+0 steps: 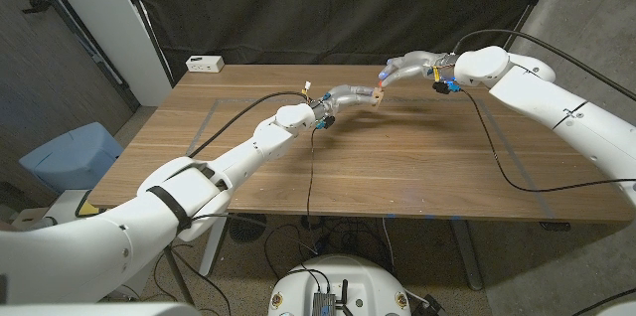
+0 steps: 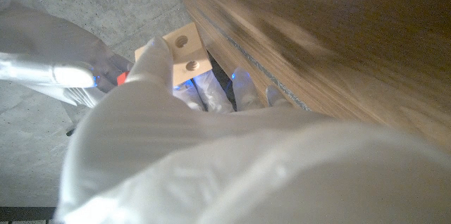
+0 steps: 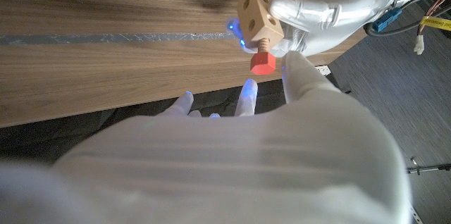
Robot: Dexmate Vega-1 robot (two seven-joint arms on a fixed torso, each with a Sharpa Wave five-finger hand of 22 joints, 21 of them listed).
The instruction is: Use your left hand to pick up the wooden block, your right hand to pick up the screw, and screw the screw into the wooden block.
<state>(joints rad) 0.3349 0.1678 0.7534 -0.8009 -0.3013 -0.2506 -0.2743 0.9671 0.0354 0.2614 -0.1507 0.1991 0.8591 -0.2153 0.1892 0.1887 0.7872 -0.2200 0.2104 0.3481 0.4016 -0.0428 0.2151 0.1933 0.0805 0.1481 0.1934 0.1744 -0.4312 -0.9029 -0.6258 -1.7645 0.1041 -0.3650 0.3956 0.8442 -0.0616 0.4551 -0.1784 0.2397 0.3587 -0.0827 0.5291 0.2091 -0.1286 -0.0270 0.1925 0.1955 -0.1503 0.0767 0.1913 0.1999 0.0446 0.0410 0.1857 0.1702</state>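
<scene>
My left hand (image 1: 343, 95) holds a small pale wooden block (image 1: 377, 98) above the far middle of the table. In the left wrist view the block (image 2: 184, 53) shows two round holes above my left hand (image 2: 211, 153). The screw (image 3: 261, 60) has a red hex head, and its threaded shaft sits in the side of the block (image 3: 257, 13) facing my right hand. My right hand (image 1: 407, 64) reaches in from the right, and its fingertips (image 3: 290, 65) are open near the red head. The red head (image 2: 121, 78) also peeks out at the tips of my right hand (image 2: 49, 55).
A white box (image 1: 204, 62) lies at the back left corner of the wooden table (image 1: 397, 177). Black cables (image 1: 497, 157) trail from both arms across the tabletop. A blue bin (image 1: 70, 157) stands on the floor to the left. A dark curtain hangs behind.
</scene>
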